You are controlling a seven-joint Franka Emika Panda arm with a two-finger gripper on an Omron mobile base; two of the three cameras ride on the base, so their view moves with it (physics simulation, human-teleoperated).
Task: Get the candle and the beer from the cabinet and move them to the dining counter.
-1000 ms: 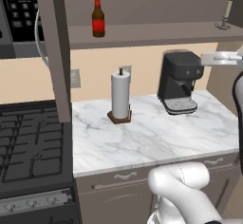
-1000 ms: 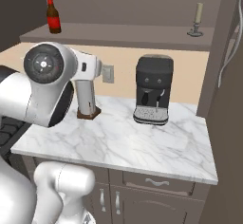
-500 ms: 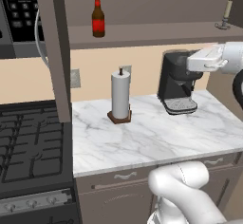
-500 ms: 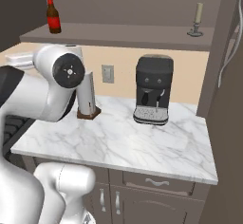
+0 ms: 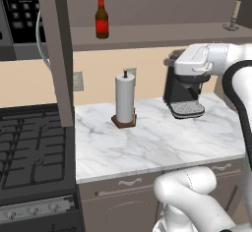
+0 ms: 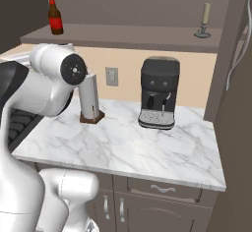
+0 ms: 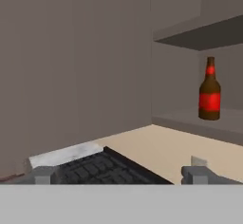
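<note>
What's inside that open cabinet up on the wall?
On the cabinet shelf stand the beer at one end and the candle at the other, far apart, both upright. The stretch between them looks bare. Anything on higher shelves is cut off from view.

In the left base view the robot's white forearm point(image 5: 206, 61) covers the top of the coffee machine point(image 5: 183, 96), and the picture's right edge cuts the worktop point(image 5: 147, 142) at its right end. The candle point(image 5: 235, 14) on the cabinet shelf point(image 5: 162, 32) is small there, but its holder can be made out. In the right base view the arm hides the left side of the paper-towel roll point(image 6: 91, 98). In the hand view only the tips of the tool point(image 7: 121, 175) show, standing far apart.
</note>
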